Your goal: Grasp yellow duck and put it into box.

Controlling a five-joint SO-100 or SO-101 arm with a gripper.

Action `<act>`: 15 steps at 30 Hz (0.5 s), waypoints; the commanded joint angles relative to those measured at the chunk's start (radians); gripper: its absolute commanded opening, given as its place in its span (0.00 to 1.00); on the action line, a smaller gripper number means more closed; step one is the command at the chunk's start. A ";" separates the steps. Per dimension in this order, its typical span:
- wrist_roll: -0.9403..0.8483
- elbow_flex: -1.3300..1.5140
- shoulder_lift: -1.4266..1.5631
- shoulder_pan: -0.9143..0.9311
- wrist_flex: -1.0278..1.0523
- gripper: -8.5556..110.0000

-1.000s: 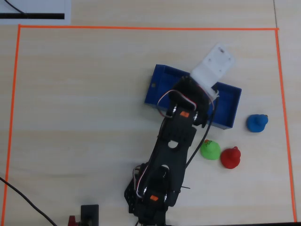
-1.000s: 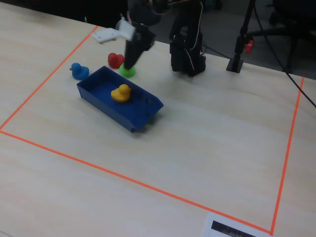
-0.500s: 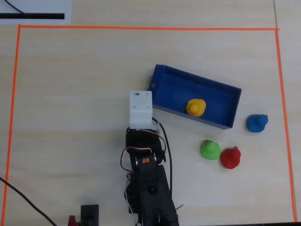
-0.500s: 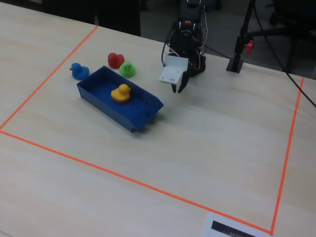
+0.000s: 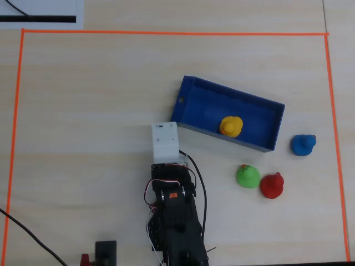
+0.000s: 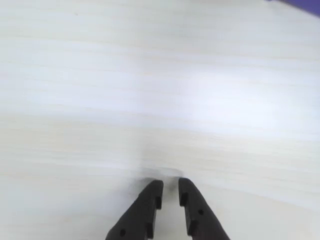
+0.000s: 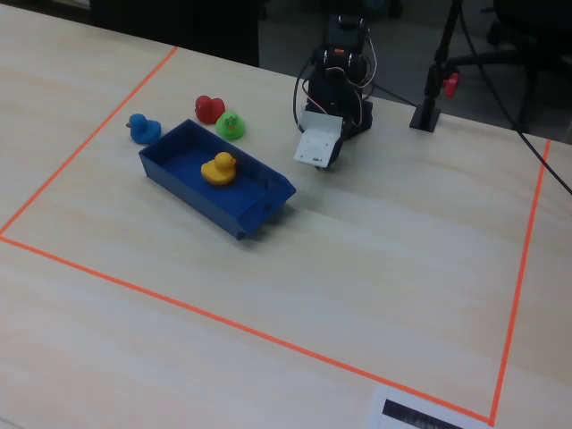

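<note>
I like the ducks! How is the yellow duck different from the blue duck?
The yellow duck is yellow-orange, and the blue duck is all blue. The yellow duck sits inside the box, while the blue duck stands outside on the table, just past one short end of the box. Both are small rounded toy ducks of about the same size, and neither is held by the gripper.

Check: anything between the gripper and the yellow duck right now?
Overhead view: the box's near wall stands between the gripper and the yellow duck, which sits inside. Otherwise bare table.
</note>
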 commanded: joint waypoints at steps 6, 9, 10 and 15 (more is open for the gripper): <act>0.005 -0.002 0.002 0.031 0.025 0.08; 0.005 -0.002 0.002 0.031 0.025 0.10; 0.005 -0.002 0.002 0.032 0.025 0.10; 0.005 -0.002 0.002 0.032 0.025 0.10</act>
